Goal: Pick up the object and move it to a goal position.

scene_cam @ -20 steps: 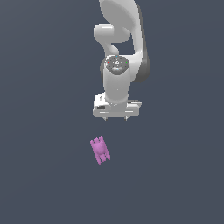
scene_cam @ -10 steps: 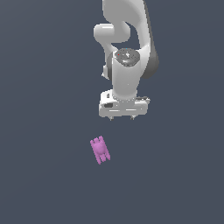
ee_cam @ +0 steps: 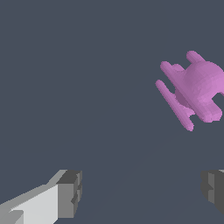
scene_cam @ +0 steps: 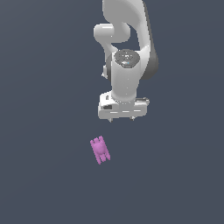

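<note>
- No writing shows on anything.
- The gripper (scene_cam: 121, 120) is spread wide and holds nothing.
- The pink block (scene_cam: 100, 150) lies apart from it, with bare gray floor (scene_cam: 39, 175) all round.

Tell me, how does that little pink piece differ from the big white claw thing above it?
The pink piece is far smaller than the gripper. It is pink-purple with short prongs and a rounded bump; the gripper is white with dark-padded fingers. The piece lies apart and untouched on the dark surface, while the gripper hangs open on the arm, holding nothing. Both are blocky simulator shapes.
</note>
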### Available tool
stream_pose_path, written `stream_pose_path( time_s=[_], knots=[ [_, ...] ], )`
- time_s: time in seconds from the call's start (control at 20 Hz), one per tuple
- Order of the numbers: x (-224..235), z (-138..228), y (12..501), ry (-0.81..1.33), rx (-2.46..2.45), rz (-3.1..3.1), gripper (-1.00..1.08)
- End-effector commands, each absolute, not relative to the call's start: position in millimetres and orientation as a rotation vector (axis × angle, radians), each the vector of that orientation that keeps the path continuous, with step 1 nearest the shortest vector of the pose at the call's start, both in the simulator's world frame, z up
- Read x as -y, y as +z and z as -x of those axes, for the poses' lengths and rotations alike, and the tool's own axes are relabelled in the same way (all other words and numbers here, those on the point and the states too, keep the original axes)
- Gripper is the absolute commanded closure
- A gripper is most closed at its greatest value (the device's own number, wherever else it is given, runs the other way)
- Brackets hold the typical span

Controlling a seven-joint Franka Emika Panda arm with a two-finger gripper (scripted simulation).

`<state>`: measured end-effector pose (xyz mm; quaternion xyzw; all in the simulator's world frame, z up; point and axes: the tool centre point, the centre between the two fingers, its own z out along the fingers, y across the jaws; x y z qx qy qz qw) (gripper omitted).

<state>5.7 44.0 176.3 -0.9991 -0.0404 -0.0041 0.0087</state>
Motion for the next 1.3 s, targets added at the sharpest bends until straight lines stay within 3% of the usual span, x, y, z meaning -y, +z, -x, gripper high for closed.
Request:
stream_pose_path(
  time_s=[0.0, 1.25],
  knots=[
    [-39, -11, 175, -0.012, 0.154, 3.122, -0.92],
    [54, -95, 133, -0.001, 0.671, 3.068, -0.92]
  ],
)
